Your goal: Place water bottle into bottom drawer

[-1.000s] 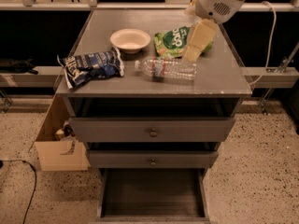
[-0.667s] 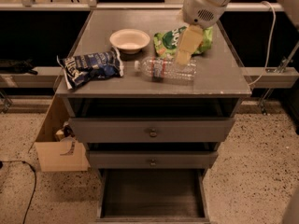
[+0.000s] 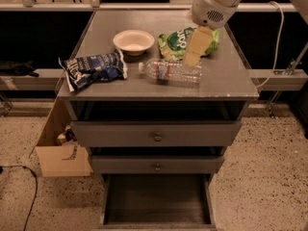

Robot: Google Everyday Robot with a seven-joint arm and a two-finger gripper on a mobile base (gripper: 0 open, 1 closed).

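Note:
The water bottle point(image 3: 172, 71) lies on its side on the grey cabinet top point(image 3: 120, 88), white cap to the left, red-and-white label near the cap. My gripper point(image 3: 192, 57) hangs over the green bag, behind the bottle's right end, with its pale fingers pointing down, well clear of the bottle. The bottom drawer point(image 3: 157, 198) is pulled open at the foot of the cabinet, showing a dark bare floor.
A white bowl point(image 3: 134, 41) sits at the back middle of the top. A green chip bag point(image 3: 185, 41) lies under the gripper and a blue chip bag point(image 3: 92, 69) at the left. Two upper drawers point(image 3: 156, 134) are shut. A cardboard box point(image 3: 60, 148) stands left of the cabinet.
My arm has barely moved and still hangs over the green bag. The bottle, bags and bowl have not moved.

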